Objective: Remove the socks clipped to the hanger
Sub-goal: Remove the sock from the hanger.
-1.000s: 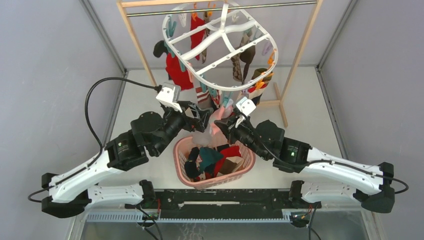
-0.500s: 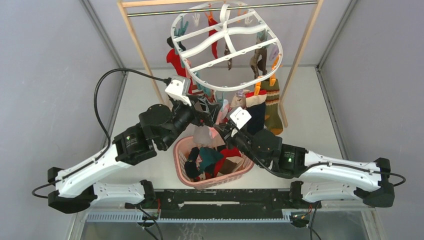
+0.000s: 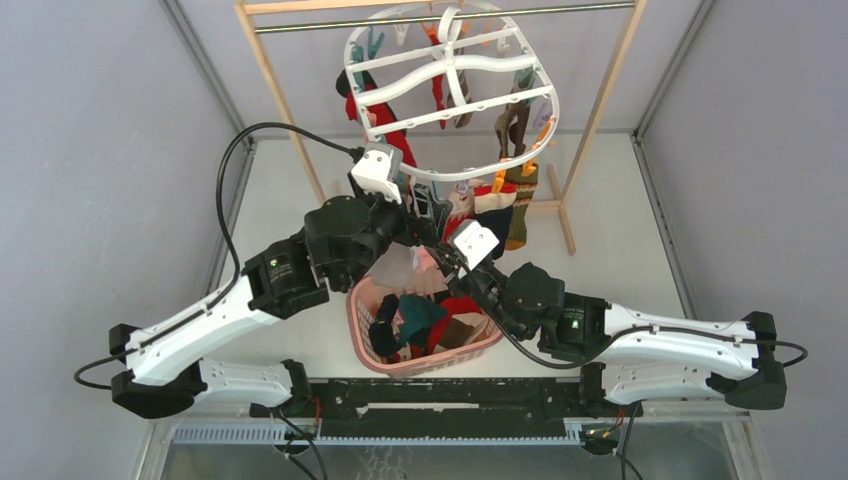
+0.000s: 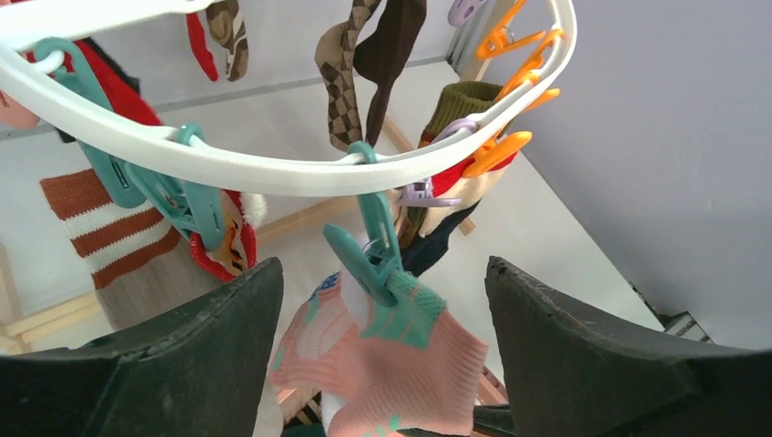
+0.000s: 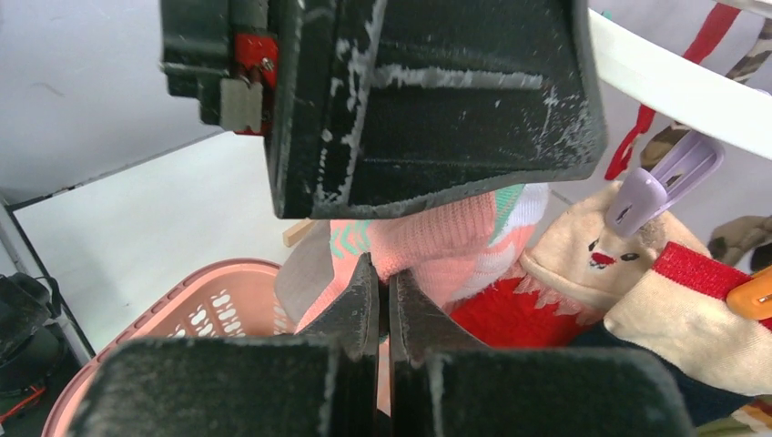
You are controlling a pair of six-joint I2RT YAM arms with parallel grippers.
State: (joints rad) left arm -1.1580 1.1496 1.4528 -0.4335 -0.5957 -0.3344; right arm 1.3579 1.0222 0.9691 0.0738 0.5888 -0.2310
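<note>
The white hanger hangs from the rail, and socks are clipped round its rim. At the near rim a teal clip holds a pink sock with a teal cuff. My left gripper is open, with a finger on either side of that clip and the sock's top. Seen from above, the left gripper sits just under the rim. My right gripper is shut on the pink sock lower down, right below the left gripper's black finger. Several more socks hang behind, among them a red one.
A pink lattice basket holding several loose socks stands under both grippers. The wooden-framed rail carries the hanger at the back. A brown-striped sock and a cream-and-red sock hang beside the pink one, near lilac and orange clips.
The hanger has turned a little. My left arm has risen up to its near rim and stayed open. The right gripper has followed, staying shut.
</note>
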